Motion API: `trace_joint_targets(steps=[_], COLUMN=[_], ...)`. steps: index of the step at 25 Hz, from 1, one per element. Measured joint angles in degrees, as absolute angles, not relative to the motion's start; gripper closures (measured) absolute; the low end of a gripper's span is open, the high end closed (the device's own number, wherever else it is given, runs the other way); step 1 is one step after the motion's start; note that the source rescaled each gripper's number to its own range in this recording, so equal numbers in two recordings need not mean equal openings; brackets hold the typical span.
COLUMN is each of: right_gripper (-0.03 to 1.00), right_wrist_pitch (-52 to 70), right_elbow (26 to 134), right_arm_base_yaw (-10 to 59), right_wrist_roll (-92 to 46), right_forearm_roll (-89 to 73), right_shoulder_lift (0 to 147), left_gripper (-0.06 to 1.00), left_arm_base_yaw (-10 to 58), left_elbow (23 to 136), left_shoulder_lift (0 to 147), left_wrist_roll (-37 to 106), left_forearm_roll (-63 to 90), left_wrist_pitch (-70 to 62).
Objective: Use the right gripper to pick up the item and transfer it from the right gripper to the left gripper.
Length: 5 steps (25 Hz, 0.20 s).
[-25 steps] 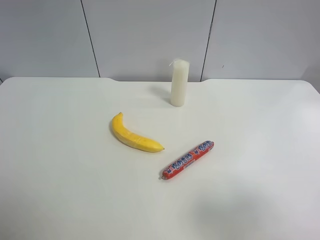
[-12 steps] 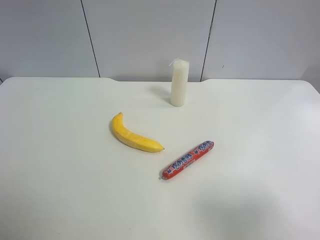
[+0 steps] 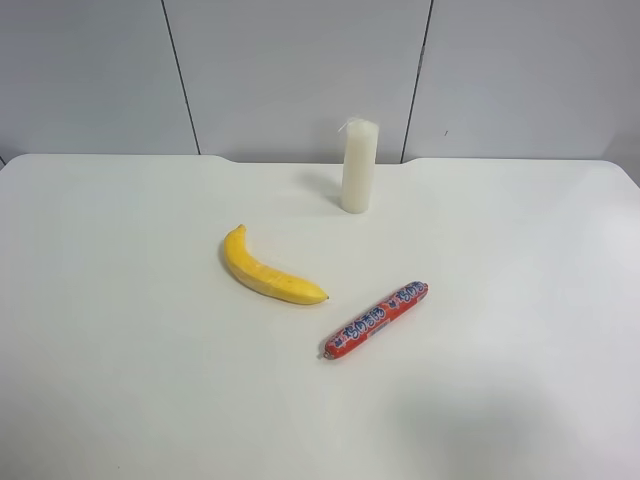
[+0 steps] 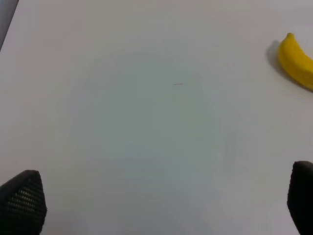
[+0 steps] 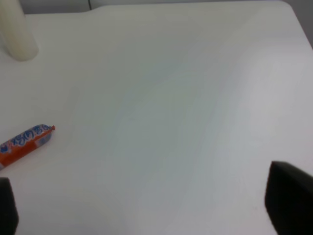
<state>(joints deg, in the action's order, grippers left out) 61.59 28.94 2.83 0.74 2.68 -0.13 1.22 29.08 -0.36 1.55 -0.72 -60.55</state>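
Curved yellow banana with a small dark tip lies flat on the white worktop, left of centre in the exterior high view, dark tip pointing toward the red wrapped sausage stick. Lies near that stick but apart from it, with bare worktop between. Well behind both stands an upright white pillar candle, close to the worktop's far edge and in front of the grey panelled wall.

Shown whole only in the exterior high view, all three items together, yet neither arm nor tool appears there. Seen in the left wrist view: only the rounded stem end of the banana at the frame edge, otherwise plain worktop. Seen in the right wrist view: one end of the sausage stick and the lower part of the candle; no banana.

Printed along the sausage wrapper: blue-and-white characters, too small and blurred to read. No other writing visible.

Left tool: only the two dark fingertips show at opposite corners of its wrist view, one with a dotted textured pad; spread wide, holding nothing, touching nothing visible, well apart from the banana. Right tool: two black fingertips likewise at opposite edges of its view, spread wide, empty, clear of the sausage stick and the candle.
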Motion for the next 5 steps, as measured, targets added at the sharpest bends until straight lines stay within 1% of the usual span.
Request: trace_joint_targets(steps=[5], right_gripper=[-0.03], right_wrist_pitch=[61.59], right_elbow=[28.94], right_arm_base_yaw=[2.83], right_wrist_roll=[0.74], right_forearm_roll=[2.68], right_shoulder_lift=[-0.13], left_gripper=[-0.05], left_arm_base_yaw=[1.22], left_elbow=[29.08], left_shoulder_lift=[-0.36], left_wrist_roll=[1.55], left_forearm_roll=[-0.72], left_wrist_pitch=[-60.55])
